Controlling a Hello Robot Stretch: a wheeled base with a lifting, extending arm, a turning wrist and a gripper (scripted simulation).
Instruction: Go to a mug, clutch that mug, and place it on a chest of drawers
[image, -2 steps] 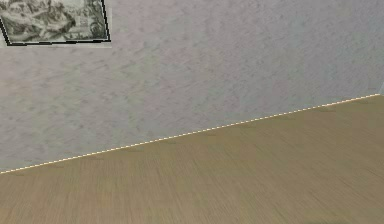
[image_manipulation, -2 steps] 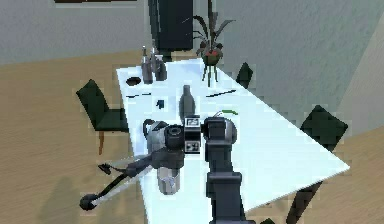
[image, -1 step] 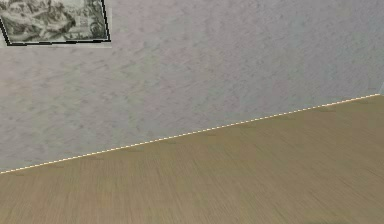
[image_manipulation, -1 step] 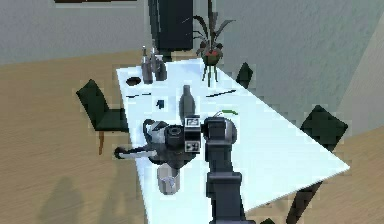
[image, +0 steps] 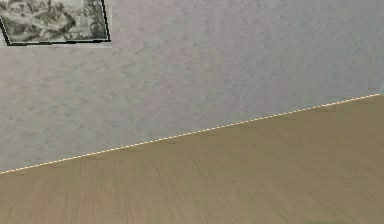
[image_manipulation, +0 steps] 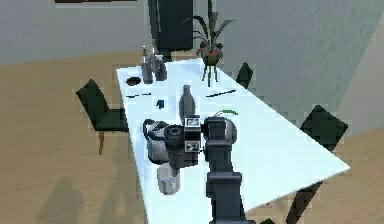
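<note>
One small grey cup (image_manipulation: 168, 180), possibly the mug, is standing on the white counter (image_manipulation: 270, 130) at its near edge, just beside my arm (image_manipulation: 224, 190). My tool (image_manipulation: 160, 140) is hanging over the counter close to it; I cannot tell how its fingers are standing or whether it is holding anything.

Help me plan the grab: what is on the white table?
A potted plant and bottles at the far end, a grey bottle, a grey cup. The arm covers part of the table; anything behind it is hidden.

The arm (image_manipulation: 222, 185) reaches out — jaws at its far end.
</note>
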